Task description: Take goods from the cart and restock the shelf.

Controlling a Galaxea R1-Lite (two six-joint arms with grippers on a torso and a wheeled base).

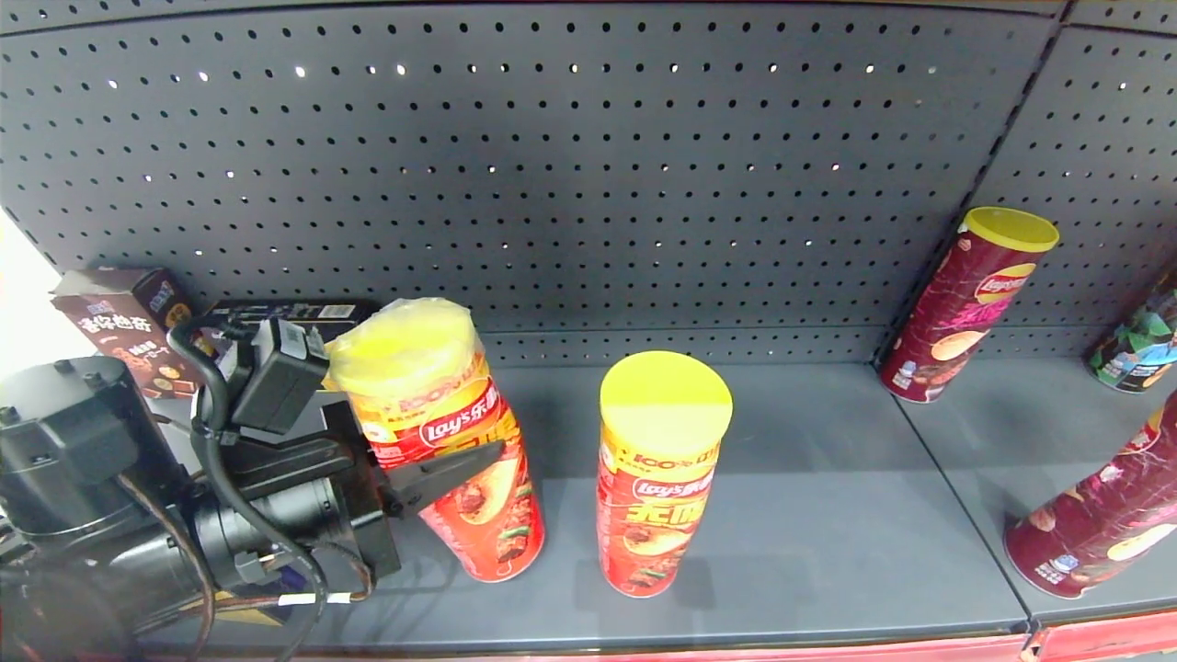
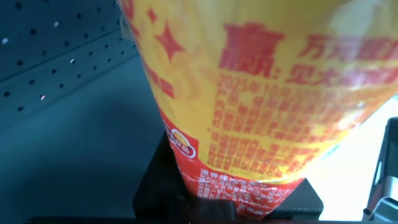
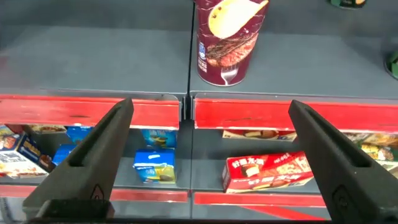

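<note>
Over the shelf's left side, left tool clamped on tilted red-and-yellow chip can mid-body; right tool spread apart, empty.

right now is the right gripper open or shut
Open. The fingers of the right gripper stand wide apart with nothing between them; the red shelf edge shows through the gap.

Logos and print mark the left red can, middle red can and back maroon can.
</note>
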